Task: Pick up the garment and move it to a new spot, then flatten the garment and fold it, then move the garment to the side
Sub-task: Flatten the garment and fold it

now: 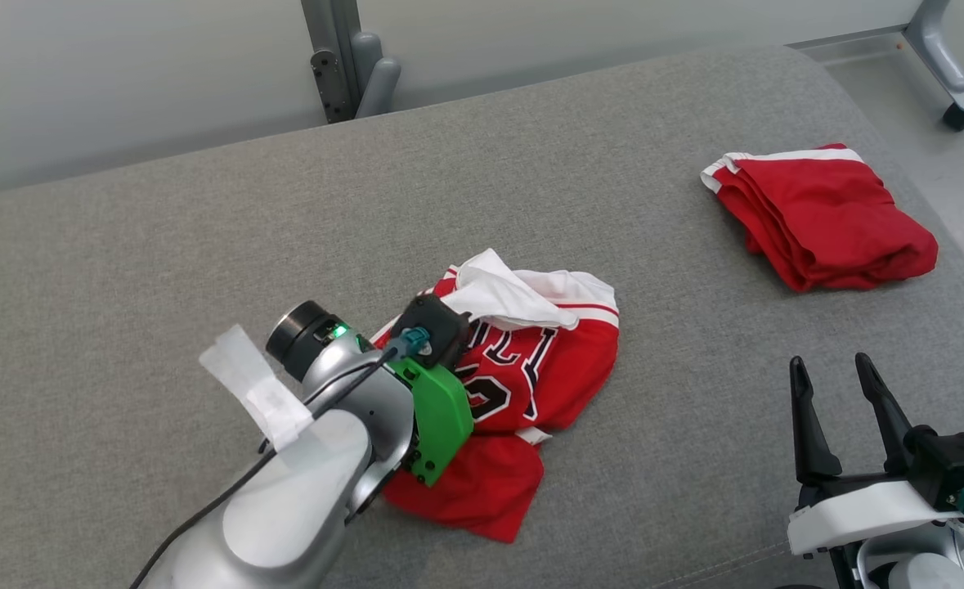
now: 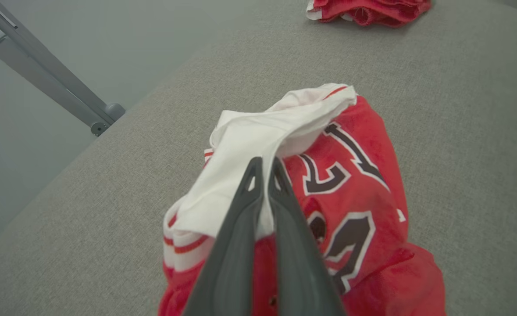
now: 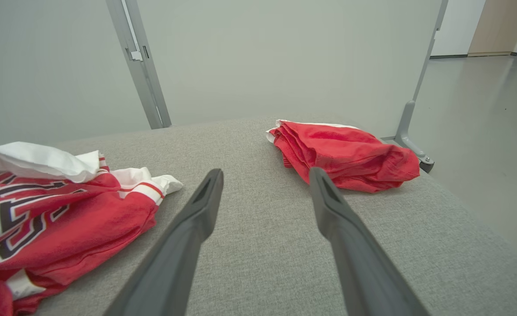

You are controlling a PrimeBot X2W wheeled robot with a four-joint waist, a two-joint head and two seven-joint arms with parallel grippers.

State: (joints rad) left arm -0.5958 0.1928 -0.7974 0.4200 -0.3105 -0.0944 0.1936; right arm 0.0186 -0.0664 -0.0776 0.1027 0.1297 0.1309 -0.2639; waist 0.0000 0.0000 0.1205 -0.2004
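In the head view we see the garment, a red jersey with white trim and dark lettering, lying crumpled near the middle of the grey bench, a little towards the near edge. Our left forearm reaches in from the near left, and its green wrist housing sits over the left part of the garment, hiding the fingers from this angle. The right gripper rests at the near right, well apart from the garment, its two dark fingers spread wide with nothing between them. A folded red cloth lies at the far right of the bench. In the left wrist view we find the left gripper pinched tight on a white fold of the garment, the two fingertips pressed together with the cloth caught between them; the red body with its lettering bunches to the right of the fingers, and the folded red cloth shows at the far edge of the bench. In the right wrist view the right gripper stands wide open above bare grey fabric, the garment lying to its left and the folded red cloth just beyond its right finger, with a grey frame post and a pale wall behind.
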